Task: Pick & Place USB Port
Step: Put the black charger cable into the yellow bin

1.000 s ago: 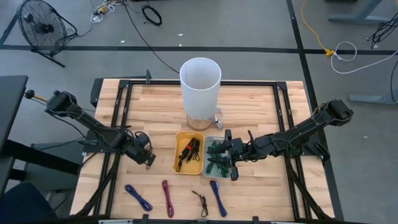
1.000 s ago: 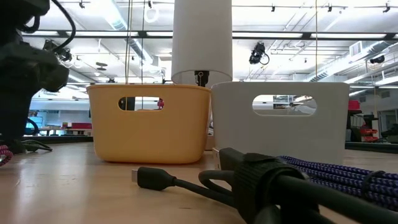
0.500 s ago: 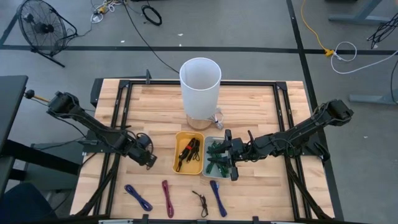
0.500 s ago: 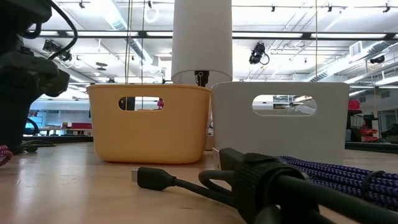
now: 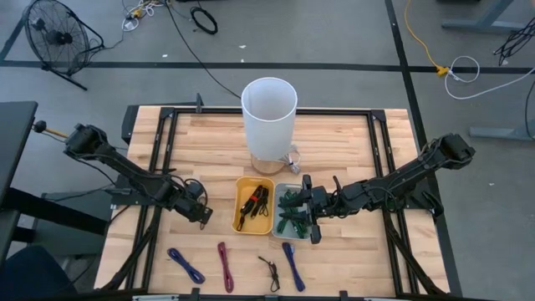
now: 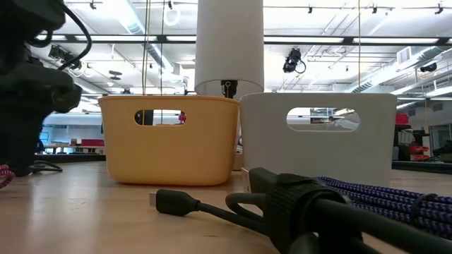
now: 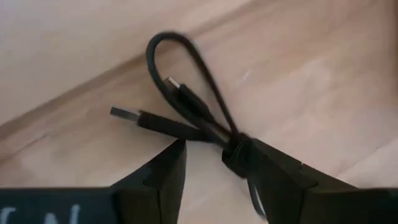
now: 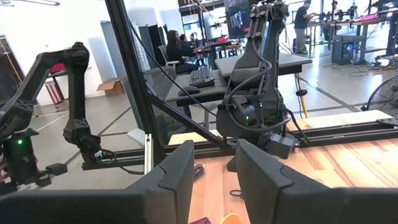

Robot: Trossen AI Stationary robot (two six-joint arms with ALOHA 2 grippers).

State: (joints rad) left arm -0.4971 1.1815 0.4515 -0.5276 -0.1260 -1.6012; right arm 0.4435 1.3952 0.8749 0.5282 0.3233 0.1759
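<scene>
In the left wrist view a black USB cable [image 7: 186, 106] lies flat on the wooden table, bundled with a tie, its loop and two plugs pointing away from me. My left gripper [image 7: 214, 180] is open and low over it, one finger on each side of the tied part. In the high view my left gripper [image 5: 197, 210] sits left of the yellow bin [image 5: 237, 219] and hides the cable. My right gripper [image 5: 309, 209] is open, hovering at the white bin [image 5: 276, 226] of green cables. My left gripper comes from above with its fingers astride the cable's tied middle [image 7: 238, 153]. One finger [image 7: 273, 177] overlaps that part in the wrist view, and I cannot tell whether it touches. The cable lies flat on the table.
A tall white cylinder [image 5: 269, 125] stands behind the two bins. Along the near edge lie a blue cable [image 5: 185, 265], a magenta cable [image 5: 226, 266], a small black cable [image 5: 269, 272] and another blue cable [image 5: 292, 265]. The yellow bin holds black and red cables [image 5: 252, 203].
My left gripper has sunk a little toward the table. The right arm and all the cables have stayed where they were.
</scene>
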